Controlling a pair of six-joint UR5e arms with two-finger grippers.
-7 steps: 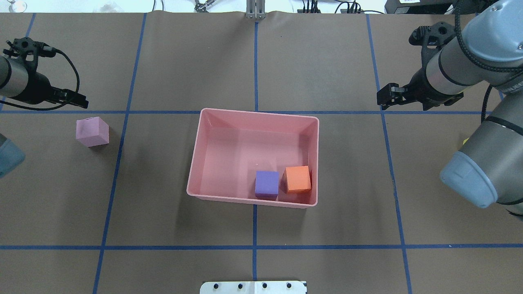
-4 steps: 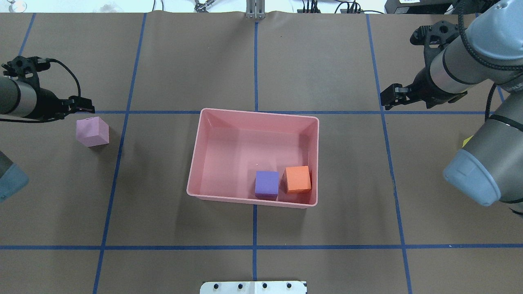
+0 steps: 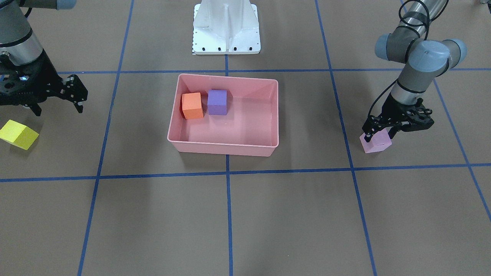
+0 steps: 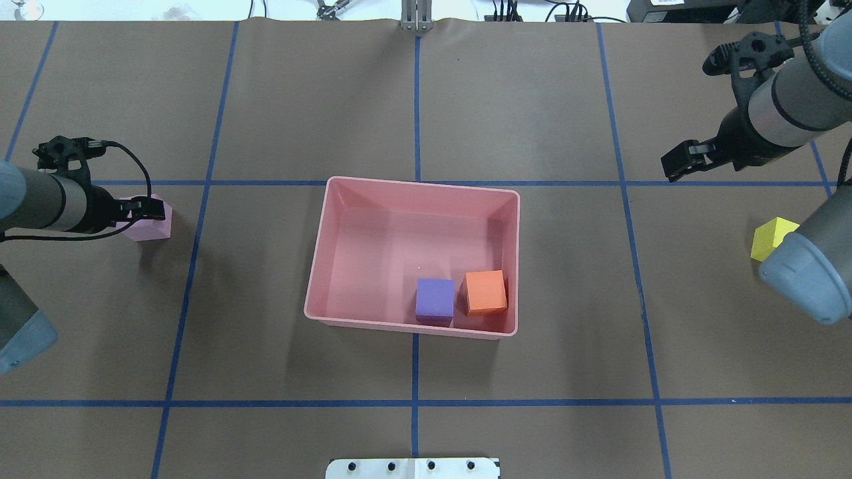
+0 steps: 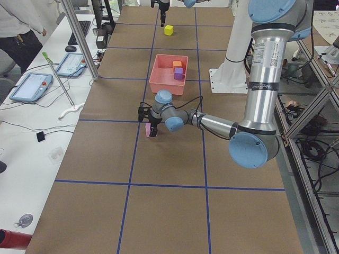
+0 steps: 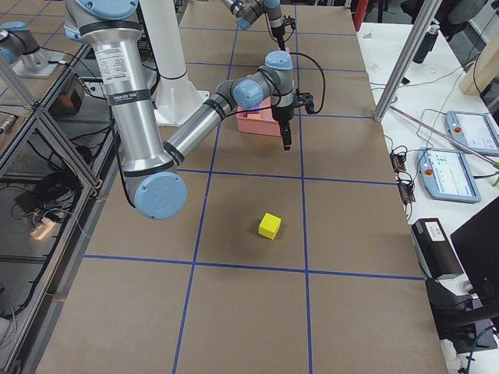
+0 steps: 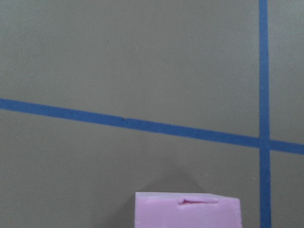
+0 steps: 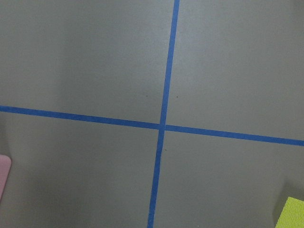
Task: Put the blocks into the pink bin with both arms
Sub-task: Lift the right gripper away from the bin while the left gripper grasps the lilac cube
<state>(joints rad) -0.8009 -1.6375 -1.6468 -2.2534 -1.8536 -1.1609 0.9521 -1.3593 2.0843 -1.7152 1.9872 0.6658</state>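
The pink bin point(image 4: 413, 181) point(image 3: 222, 147) stands mid-table with the purple block point(image 4: 434, 298) point(image 3: 217, 101) and the orange block point(image 4: 485, 291) point(image 3: 191, 105) side by side inside it. The light pink-lilac block point(image 4: 154, 228) point(image 3: 376, 145) point(image 7: 185, 211) sits on the table at the left. My left gripper point(image 4: 143, 209) point(image 3: 379, 132) is open and lowered over it, one finger on each side. The yellow block point(image 4: 772, 238) point(image 3: 19, 134) point(image 6: 270, 226) point(image 8: 292, 213) lies at the right. My right gripper point(image 3: 57, 109) point(image 4: 672, 169) is open and empty, hovering beside and above it.
The white robot base point(image 3: 226, 30) stands behind the bin, its plate point(image 4: 413, 468) at the near table edge. Blue tape lines cross the brown table. A side desk with tablets point(image 5: 32, 87) and a person point(image 5: 16, 26) are beyond the table's far side.
My left gripper has moved toward the lilac block and come down over it. My right arm has swung outward to the right, uncovering the yellow block.
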